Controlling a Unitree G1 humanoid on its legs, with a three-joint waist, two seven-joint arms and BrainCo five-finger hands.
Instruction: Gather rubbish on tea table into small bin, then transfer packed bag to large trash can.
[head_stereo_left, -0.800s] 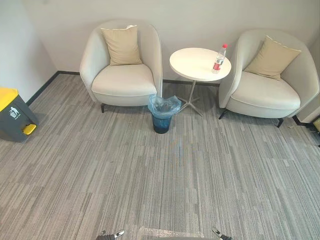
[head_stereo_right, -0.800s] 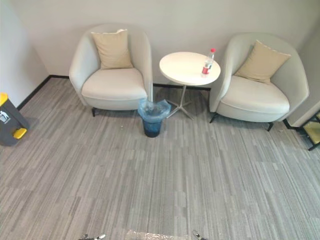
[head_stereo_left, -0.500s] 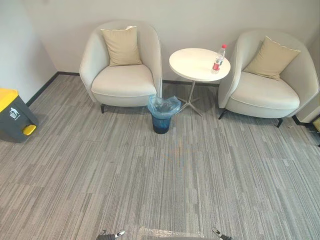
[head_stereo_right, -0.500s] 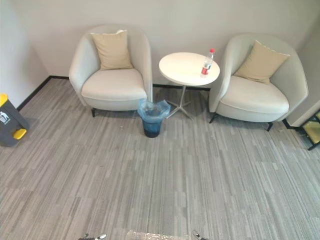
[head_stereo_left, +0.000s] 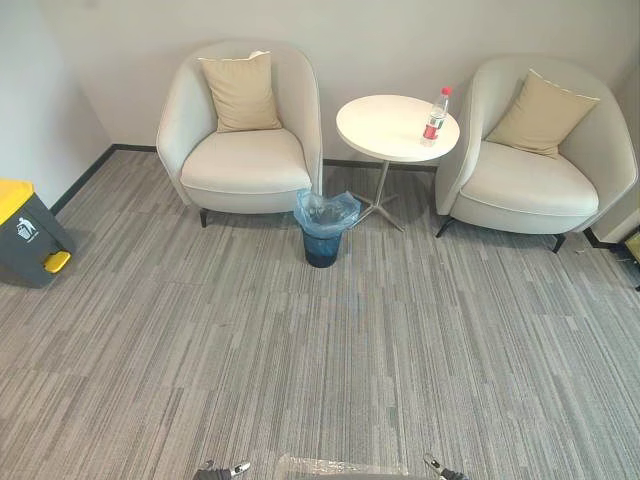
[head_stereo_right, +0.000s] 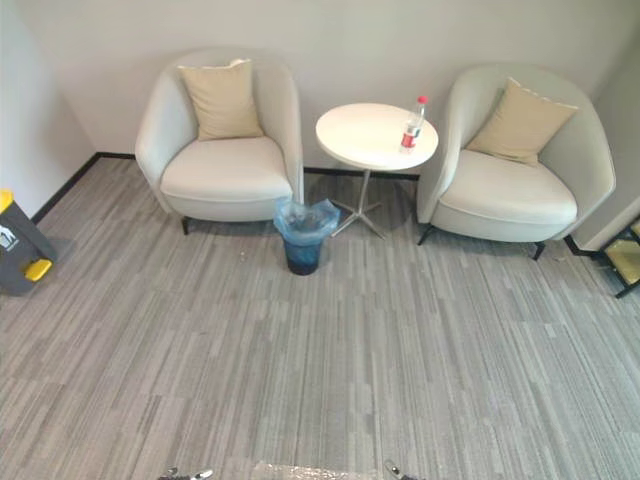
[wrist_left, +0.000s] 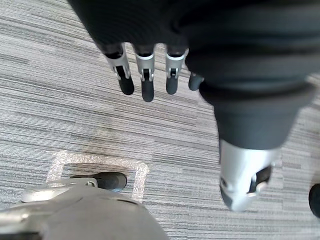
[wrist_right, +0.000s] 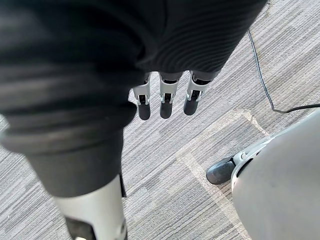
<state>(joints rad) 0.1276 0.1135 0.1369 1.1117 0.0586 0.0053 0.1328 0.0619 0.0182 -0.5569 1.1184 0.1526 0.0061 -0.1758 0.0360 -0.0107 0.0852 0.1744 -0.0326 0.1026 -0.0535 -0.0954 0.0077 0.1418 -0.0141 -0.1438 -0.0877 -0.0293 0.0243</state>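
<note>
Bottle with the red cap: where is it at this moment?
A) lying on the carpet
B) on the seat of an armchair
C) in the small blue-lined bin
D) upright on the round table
D: the bottle stands upright near the edge of the round table.

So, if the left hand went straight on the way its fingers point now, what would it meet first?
Probably the grey carpet: the left hand hangs open, holding nothing, its fingers pointing down at bare floor near a silver tape mark. Depth is unclear.
</note>
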